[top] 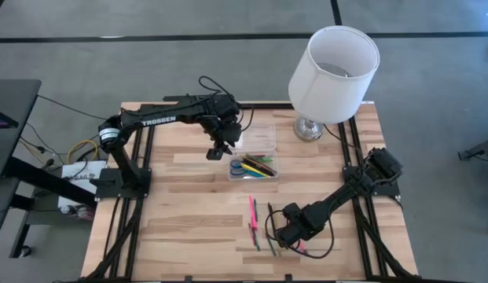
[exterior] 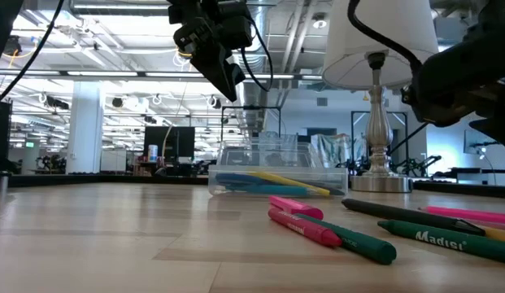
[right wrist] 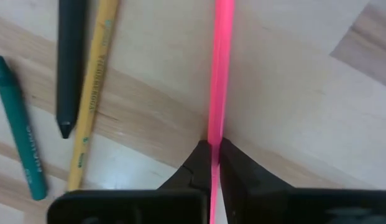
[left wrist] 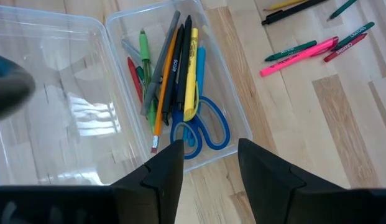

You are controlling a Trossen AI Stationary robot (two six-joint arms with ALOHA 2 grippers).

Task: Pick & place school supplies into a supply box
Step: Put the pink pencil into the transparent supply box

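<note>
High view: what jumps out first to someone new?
The big white lampshade at the table's far right corner. Next, the clear box mid-table, with pens and blue scissors inside, under the open left gripper. Near the front edge, the right gripper is shut on a pink pen among loose markers.

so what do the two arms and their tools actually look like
Both arms are dark, near-black and jointed. The left arm carries white TROSSEN lettering along its link and a silver ring at its elbow joint, with black cables looping off the wrist. The right arm has a black cable curling beside it. Each tool has two dark, wedge-shaped fingers, matte and angular.
</note>
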